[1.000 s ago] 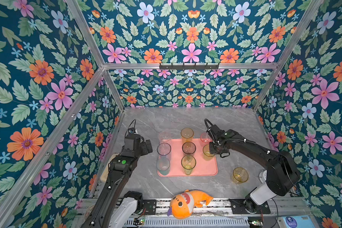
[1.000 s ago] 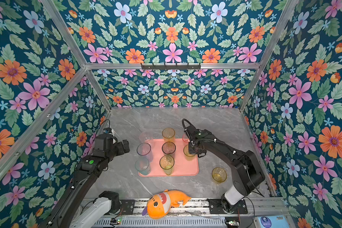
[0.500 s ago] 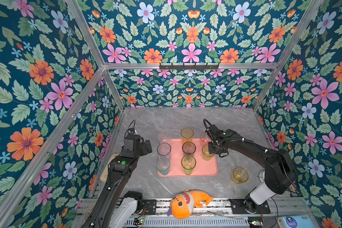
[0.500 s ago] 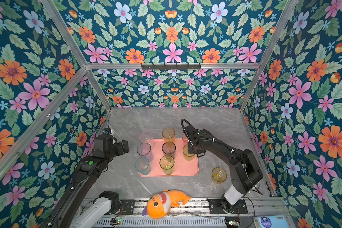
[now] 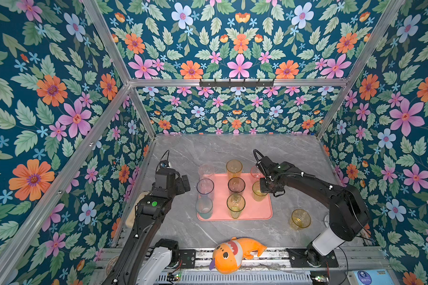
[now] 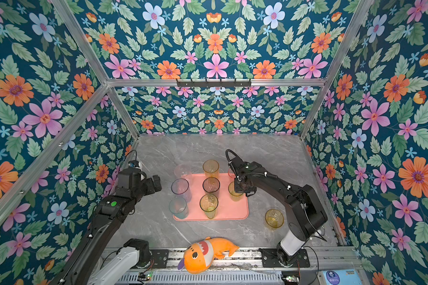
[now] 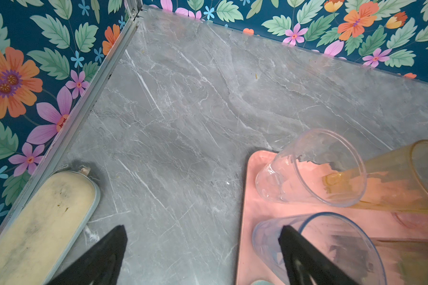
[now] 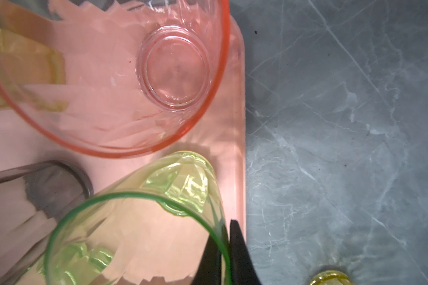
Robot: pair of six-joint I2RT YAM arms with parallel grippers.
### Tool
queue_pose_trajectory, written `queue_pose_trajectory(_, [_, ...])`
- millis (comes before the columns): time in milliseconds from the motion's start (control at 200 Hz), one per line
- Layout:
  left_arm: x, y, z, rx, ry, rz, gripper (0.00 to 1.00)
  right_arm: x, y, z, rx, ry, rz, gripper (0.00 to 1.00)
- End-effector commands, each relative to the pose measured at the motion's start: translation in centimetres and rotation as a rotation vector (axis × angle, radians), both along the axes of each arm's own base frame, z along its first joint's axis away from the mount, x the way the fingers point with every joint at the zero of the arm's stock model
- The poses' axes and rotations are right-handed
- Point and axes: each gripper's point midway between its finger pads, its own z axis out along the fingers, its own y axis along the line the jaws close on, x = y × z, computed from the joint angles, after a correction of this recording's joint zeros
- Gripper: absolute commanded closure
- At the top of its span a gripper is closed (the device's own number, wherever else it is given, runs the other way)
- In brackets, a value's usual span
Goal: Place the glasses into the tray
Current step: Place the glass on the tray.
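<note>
The right gripper has the green tumbler by the rim, one finger inside the wall and one outside, jaws pinching the thin edge. In both top views that tumbler sits at the right edge of the tray, mid-frame. Whether its base is fully down cannot be told. This looks like the set-down step.

The left gripper waits just left of the tray beside the blue-grey tumbler, jaws spread wide and holding nothing.

Seven more glasses stand on the pink surface. The yellow tumbler is the odd one out, alone on the table at lower right, well apart from the tray.

Next up, most likely: let go cleanly, lift straight up so the inner finger doesn't drag the rim or nudge the neighbours, then swing over to that last yellow one.
</note>
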Motion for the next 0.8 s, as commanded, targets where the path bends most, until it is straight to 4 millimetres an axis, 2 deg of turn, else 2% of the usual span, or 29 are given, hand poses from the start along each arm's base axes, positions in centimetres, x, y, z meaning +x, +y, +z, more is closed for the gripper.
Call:
queue_pose_trajectory(0, [-0.1,0.2,-0.1,0.016,0.003,0.003,0.01,0.3,0.1,0.0,0.003,-0.008,-0.014,0.99])
queue_pose_trajectory(395, [-0.2,0.2,-0.2,0.017,0.007,0.003,0.01,0.4,0.1,0.2,-0.004,-0.011,-0.019,0.96])
queue_pose_trajectory(565, [-0.2,0.3,-0.1,0.016,0.003,0.004,0.01,0.5,0.0,0.8,-0.002,-0.021,-0.019,0.83])
queue_pose_trajectory(795, [-0.1,0.2,-0.2,0.016,0.005,0.003,0.01,0.4,0.2,2.7,0.030,-0.057,-0.001,0.70])
